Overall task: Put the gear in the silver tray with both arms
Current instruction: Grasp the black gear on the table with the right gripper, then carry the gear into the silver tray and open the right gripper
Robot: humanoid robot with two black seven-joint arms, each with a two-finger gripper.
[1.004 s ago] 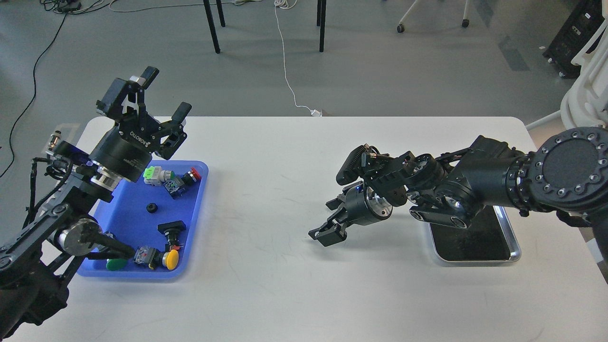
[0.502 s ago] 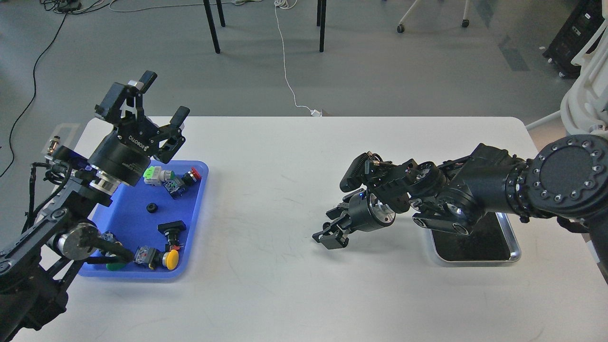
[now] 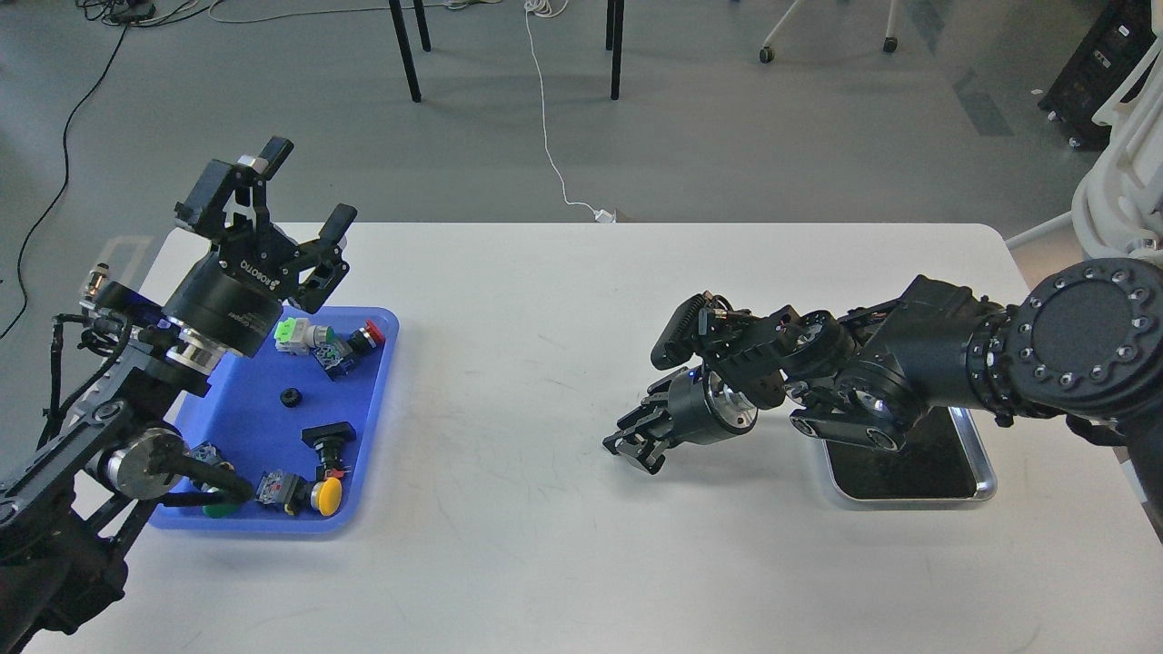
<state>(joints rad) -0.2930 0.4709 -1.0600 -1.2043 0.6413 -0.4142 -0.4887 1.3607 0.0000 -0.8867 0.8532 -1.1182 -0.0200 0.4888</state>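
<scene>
A small black gear lies on the floor of the blue tray at the left. My left gripper is open and empty, raised above the blue tray's far edge with its fingers pointing up and away. My right gripper hangs low over the table's middle, pointing left, fingers drawn together with nothing visible between them. The silver tray sits at the right. My right arm covers most of it, and I see nothing on the part of its dark floor that shows.
The blue tray also holds several push-button switches with green, red and yellow caps. Chair legs and cables stand on the floor beyond the table's far edge.
My right gripper's fingers have closed from wide open and it has shifted a little right and down. My left gripper has drifted slightly left and stays open.
</scene>
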